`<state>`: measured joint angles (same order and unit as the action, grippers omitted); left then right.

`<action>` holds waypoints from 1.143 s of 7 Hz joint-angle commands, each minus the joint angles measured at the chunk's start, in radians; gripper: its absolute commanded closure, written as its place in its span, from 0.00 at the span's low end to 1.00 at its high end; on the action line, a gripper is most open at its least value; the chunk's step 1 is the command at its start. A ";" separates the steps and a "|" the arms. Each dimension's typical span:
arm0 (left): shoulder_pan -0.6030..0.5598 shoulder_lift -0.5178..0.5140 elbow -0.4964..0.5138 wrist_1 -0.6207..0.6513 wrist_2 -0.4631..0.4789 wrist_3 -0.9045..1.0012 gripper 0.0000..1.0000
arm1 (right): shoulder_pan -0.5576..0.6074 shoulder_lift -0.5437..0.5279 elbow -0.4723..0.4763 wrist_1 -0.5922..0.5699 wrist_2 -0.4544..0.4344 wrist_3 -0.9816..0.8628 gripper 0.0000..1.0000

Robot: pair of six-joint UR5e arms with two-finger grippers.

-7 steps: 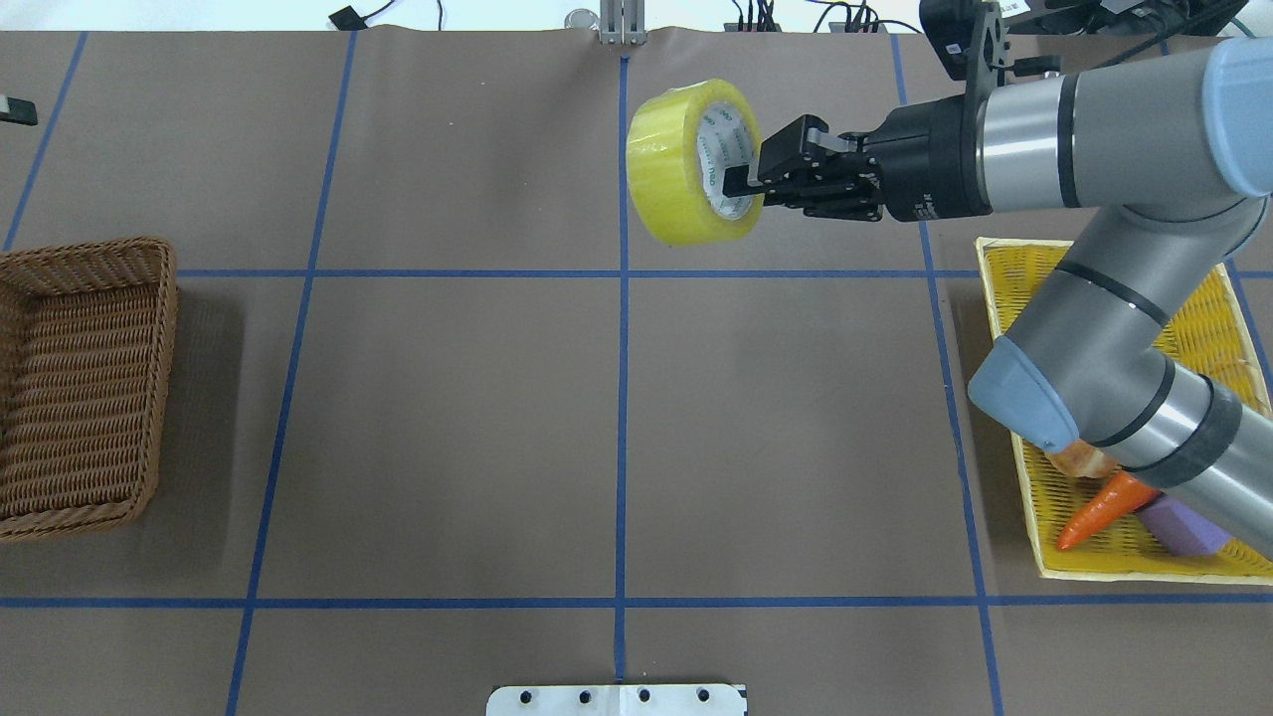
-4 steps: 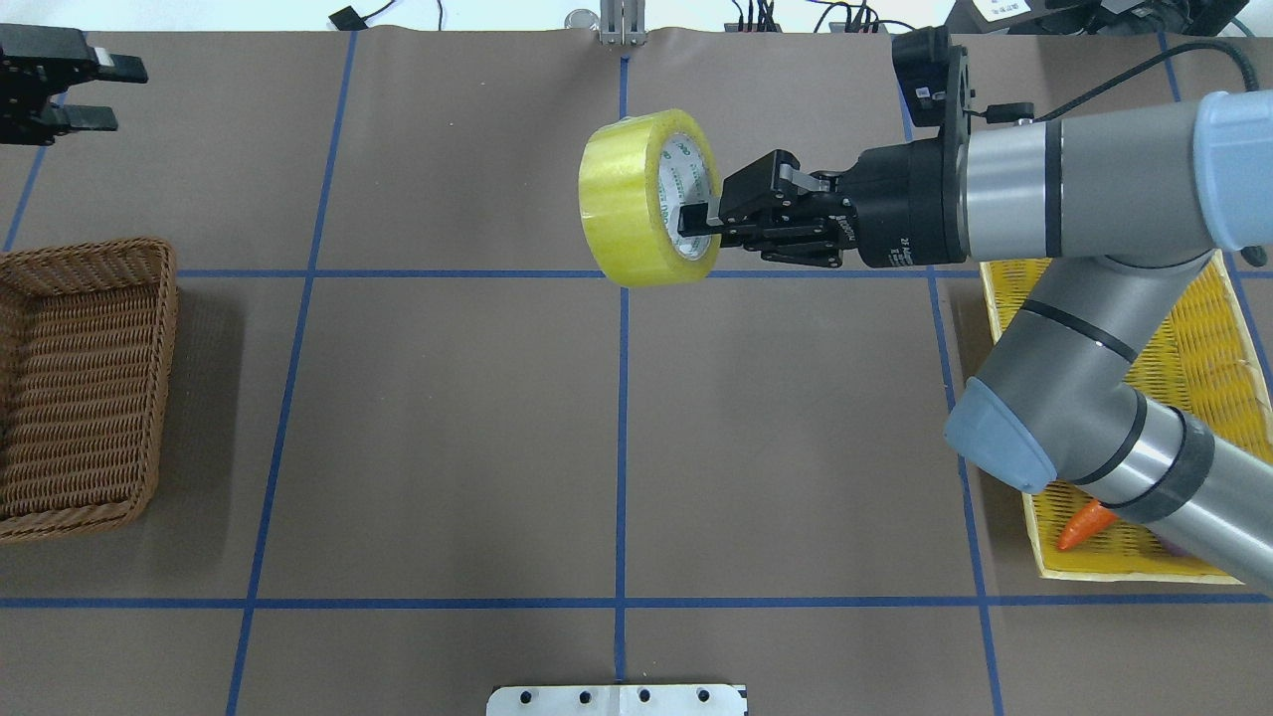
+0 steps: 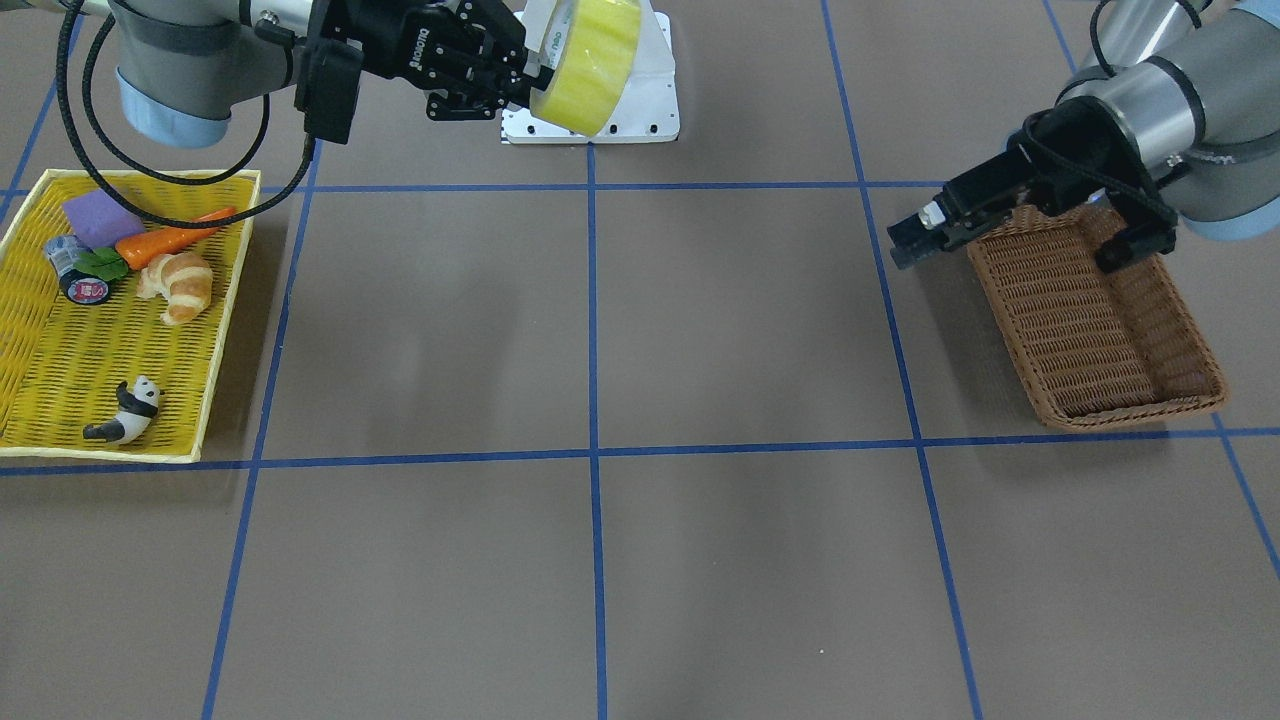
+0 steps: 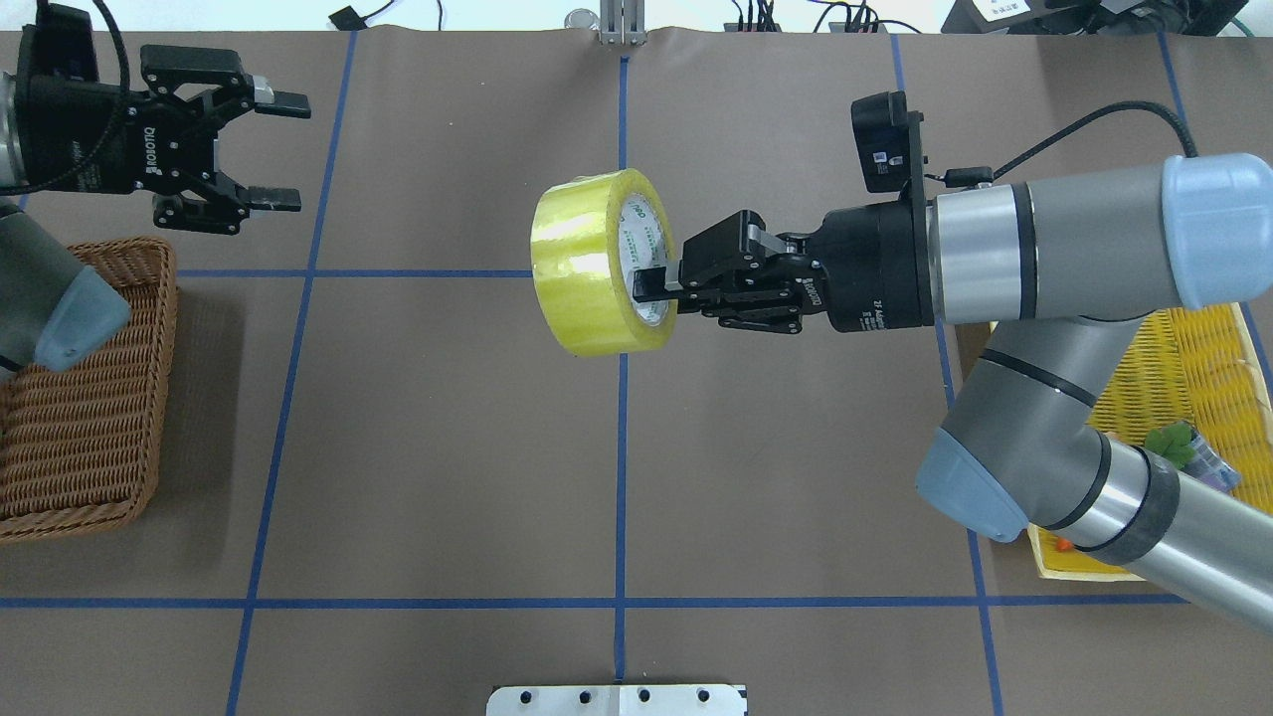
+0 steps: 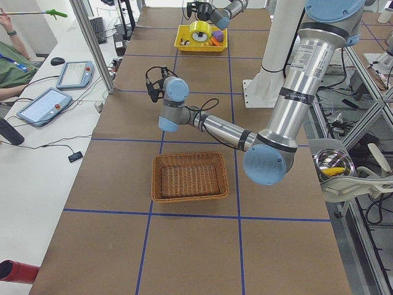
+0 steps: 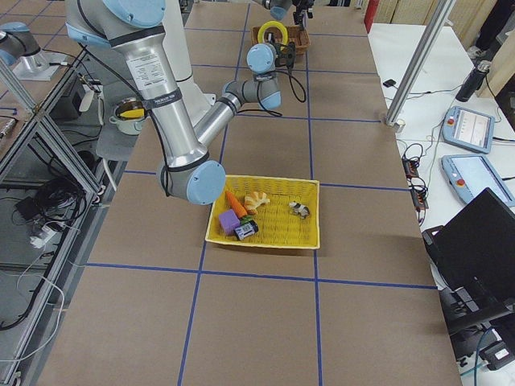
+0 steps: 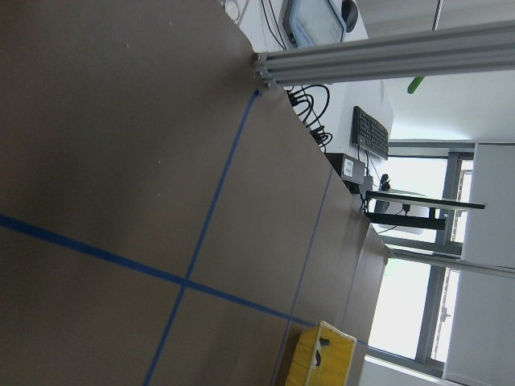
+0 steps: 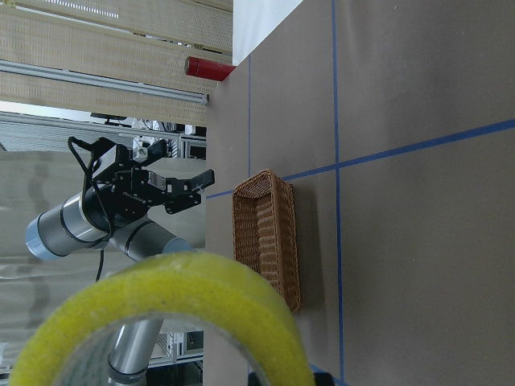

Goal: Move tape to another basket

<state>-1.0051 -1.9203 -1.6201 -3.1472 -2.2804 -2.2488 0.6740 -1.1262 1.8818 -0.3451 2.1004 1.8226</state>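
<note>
Clamping one wall of the tape point(image 4: 587, 264), with a finger inside its core, our right tool point(image 4: 651, 286) holds it on edge, high above the middle of the tabletop point(image 4: 448, 447). Our left tool point(image 4: 286, 149) hovers far left, fingers apart and empty, facing the roll near the basket point(image 4: 164, 378); we judge it is placed to receive it.

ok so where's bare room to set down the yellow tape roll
The deep brown wicker basket is bare inside. The brown table's middle squares, between the two baskets, are bare. The flat yellow tray is crowded at its orange carrot end, freer around the panda figure.
</note>
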 commanded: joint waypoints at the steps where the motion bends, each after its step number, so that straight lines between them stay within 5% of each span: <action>1: 0.074 -0.041 -0.029 -0.182 0.039 -0.142 0.02 | -0.024 0.005 -0.003 0.035 0.000 0.030 1.00; 3: 0.233 -0.052 -0.078 -0.346 0.273 -0.173 0.02 | -0.028 0.006 -0.003 0.037 0.000 0.033 1.00; 8: 0.367 -0.128 -0.093 -0.367 0.444 -0.170 0.02 | -0.047 0.019 0.002 0.037 0.004 0.043 1.00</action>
<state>-0.6672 -2.0442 -1.7156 -3.5132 -1.8561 -2.4203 0.6319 -1.1098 1.8801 -0.3083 2.1025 1.8642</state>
